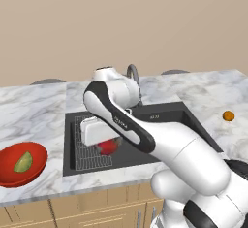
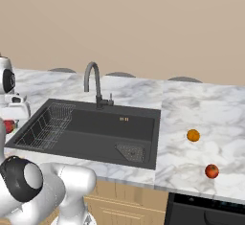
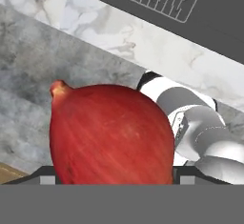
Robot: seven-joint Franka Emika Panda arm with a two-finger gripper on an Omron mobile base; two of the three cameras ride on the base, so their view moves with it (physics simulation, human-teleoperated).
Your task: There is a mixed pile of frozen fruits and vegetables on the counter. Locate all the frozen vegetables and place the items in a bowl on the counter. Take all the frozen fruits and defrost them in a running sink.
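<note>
Nearest the camera: a pinkish-red round piece, onion-like with a small pointed tip, is sitting right in front of the hand camera, between the two finger tips.
Gripper: the gripper is clamping that red piece from both sides and carrying it above the floor in front of the counter, short of the basin's left end.
Sink: the dark basin is lying beyond the load, the gooseneck tap standing on its back rim; whether water is running cannot be told.
Bowl: the red bowl is resting on the counter left of the sink, near the front edge, and is holding the yellow-green wedge.
Fruits: the orange ball and the small red ball are lying well apart from the arm on the counter right of the sink, the red one nearer the front edge.
Step, as judged: the second vegetable is going to the bowl; both fruits are waiting.
Risk: the round, smooth piece is being pinched by narrow tips, so a slip could drop it onto the floor, the wrong place for a vegetable.
Risk: a release too near the bowl's shallow rim could let it roll off along the counter.
</note>
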